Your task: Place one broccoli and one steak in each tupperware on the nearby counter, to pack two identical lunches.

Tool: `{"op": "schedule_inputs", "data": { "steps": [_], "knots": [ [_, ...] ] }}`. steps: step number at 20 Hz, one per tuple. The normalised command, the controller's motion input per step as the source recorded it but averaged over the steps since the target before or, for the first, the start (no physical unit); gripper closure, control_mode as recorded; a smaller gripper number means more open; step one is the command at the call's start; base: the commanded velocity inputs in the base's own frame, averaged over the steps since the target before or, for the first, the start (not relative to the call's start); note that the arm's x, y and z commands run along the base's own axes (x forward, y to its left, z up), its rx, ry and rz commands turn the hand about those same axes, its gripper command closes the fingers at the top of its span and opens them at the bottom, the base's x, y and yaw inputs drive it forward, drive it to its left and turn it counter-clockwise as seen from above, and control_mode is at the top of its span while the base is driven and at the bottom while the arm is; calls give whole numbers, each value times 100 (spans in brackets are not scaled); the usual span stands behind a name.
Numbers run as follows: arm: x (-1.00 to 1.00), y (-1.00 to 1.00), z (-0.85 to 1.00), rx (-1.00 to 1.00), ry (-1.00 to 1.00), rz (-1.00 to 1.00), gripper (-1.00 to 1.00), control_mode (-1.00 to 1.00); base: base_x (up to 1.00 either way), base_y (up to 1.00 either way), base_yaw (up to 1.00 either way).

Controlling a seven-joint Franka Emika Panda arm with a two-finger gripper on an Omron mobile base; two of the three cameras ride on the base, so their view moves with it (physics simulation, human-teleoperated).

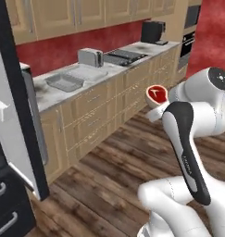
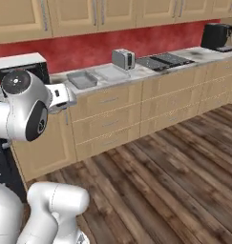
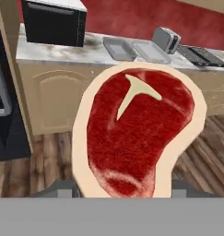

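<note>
Tool [image 3: 118,191] grasping steak [image 3: 138,133], held upright between its tips, tupperware [image 3: 119,48] well beyond on counter [image 3: 53,53]

My arm [image 1: 192,139] is glossy white, built of rounded, bulbous shells that join like thick elbows. A black, elongated oval panel [image 1: 190,152] runs down one link, with faint pale lettering on it that I cannot read. A round dark grey cap [image 1: 219,76] closes the joint at 2 o'clock in the left base view, and another dark disc [image 2: 16,82] shows at 10 o'clock in the right base view.
</note>
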Motion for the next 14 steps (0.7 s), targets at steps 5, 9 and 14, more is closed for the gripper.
{"op": "schedule_inputs", "data": {
  "steps": [5,9,14],
  "knots": [
    [0,0,0,0,0,0,100,100,68,-30,-50],
    [0,0,0,0,0,0,100,100,100,-4,-17],
    [0,0,0,0,0,0,100,100,100,0,10]
  ]
}}
